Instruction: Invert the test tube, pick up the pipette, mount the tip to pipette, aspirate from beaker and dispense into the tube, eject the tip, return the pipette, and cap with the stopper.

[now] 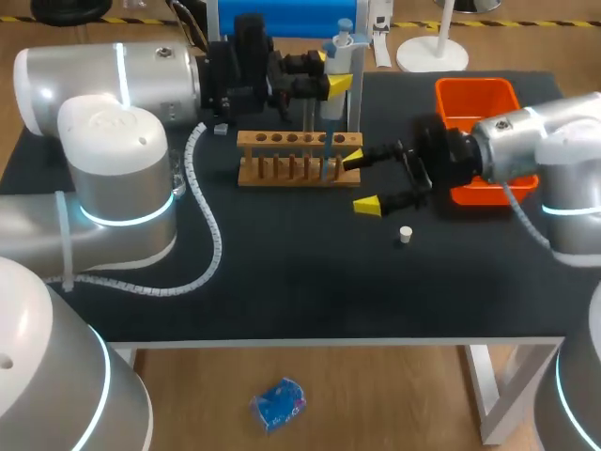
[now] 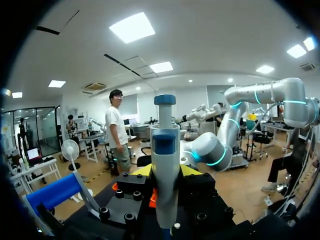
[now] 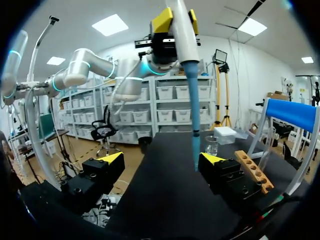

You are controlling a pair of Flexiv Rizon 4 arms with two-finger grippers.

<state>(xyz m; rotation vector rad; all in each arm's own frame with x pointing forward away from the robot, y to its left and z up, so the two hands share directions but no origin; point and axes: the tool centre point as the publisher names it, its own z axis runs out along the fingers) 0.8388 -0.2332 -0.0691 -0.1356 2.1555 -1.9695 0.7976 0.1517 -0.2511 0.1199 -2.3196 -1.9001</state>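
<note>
Grips pipette (image 2: 165, 165) with left gripper (image 1: 333, 73), tip (image 3: 194, 145) pointing down over rack (image 1: 299, 158). Holds right gripper (image 1: 361, 181) spread wide at rack's right end, stopper (image 1: 406, 235) nearer, to its right.

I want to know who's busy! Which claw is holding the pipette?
The left claw, by the wooden rack: it is shut on the pipette. The right claw, at the rack's end, is open and holds nothing.
</note>
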